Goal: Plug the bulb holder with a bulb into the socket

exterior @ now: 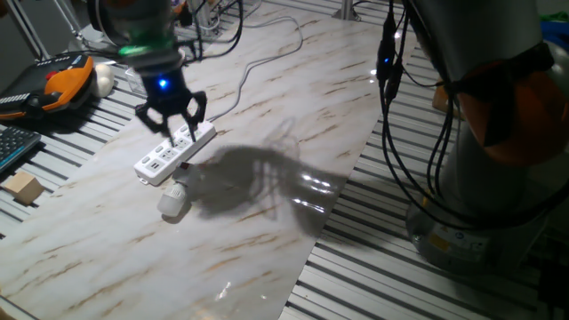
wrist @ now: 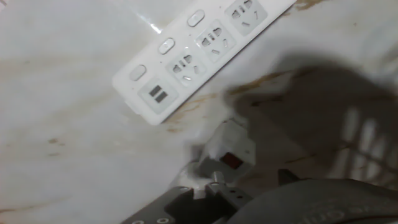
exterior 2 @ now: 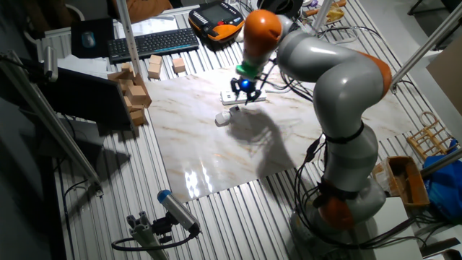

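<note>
The socket, a long white power strip [exterior: 169, 153], lies on the marble board with its outlets facing up; it also shows in the hand view [wrist: 193, 56] and in the other fixed view [exterior 2: 253, 96]. The white bulb holder [wrist: 229, 149] with its red switch lies on the board beside the strip's long edge, apart from the outlets. The frosted bulb [exterior: 173, 203] joined to it rests on the board [exterior 2: 223, 118]. My gripper [exterior: 173, 129] hovers well above the bulb holder, open and empty [exterior 2: 244, 90]. The bulb is hidden in the hand view.
An orange teach pendant [exterior: 62, 80] and a keyboard [exterior: 13, 147] sit at the left, with a wooden block [exterior: 24, 188] nearby. Several more blocks [exterior 2: 133, 94] lie beside the board. Cables [exterior: 258, 53] run from the strip's far end. The board's edge [exterior: 311, 240] is to the right.
</note>
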`<state>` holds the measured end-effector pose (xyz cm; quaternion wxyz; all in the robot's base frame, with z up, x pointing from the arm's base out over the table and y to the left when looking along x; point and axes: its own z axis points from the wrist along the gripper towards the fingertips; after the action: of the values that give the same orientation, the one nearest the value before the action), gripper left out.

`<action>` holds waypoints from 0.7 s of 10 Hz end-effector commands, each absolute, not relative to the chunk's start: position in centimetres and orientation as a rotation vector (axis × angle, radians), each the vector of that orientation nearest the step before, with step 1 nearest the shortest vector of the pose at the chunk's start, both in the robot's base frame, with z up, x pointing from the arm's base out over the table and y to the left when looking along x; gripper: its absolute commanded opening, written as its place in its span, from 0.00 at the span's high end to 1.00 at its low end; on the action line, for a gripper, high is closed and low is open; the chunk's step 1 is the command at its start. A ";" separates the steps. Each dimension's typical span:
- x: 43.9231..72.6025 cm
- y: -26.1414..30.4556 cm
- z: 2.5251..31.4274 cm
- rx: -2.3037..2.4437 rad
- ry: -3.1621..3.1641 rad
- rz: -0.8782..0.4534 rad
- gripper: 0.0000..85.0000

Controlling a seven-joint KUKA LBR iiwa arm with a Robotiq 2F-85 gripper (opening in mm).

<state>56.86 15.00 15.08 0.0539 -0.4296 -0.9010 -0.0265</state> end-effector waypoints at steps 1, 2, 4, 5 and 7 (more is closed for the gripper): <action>57.1 15.3 14.7 -1.660 -2.572 -0.092 0.20; 57.5 15.6 14.0 -1.707 -2.571 -0.075 0.20; 58.1 16.0 12.3 -1.783 -2.574 -0.093 0.20; 58.2 16.2 11.8 -1.815 -2.572 -0.097 0.20; 58.1 16.3 11.2 -1.835 -2.558 -0.102 0.20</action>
<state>58.11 16.30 11.19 -0.0031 -0.5376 -0.8426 -0.0319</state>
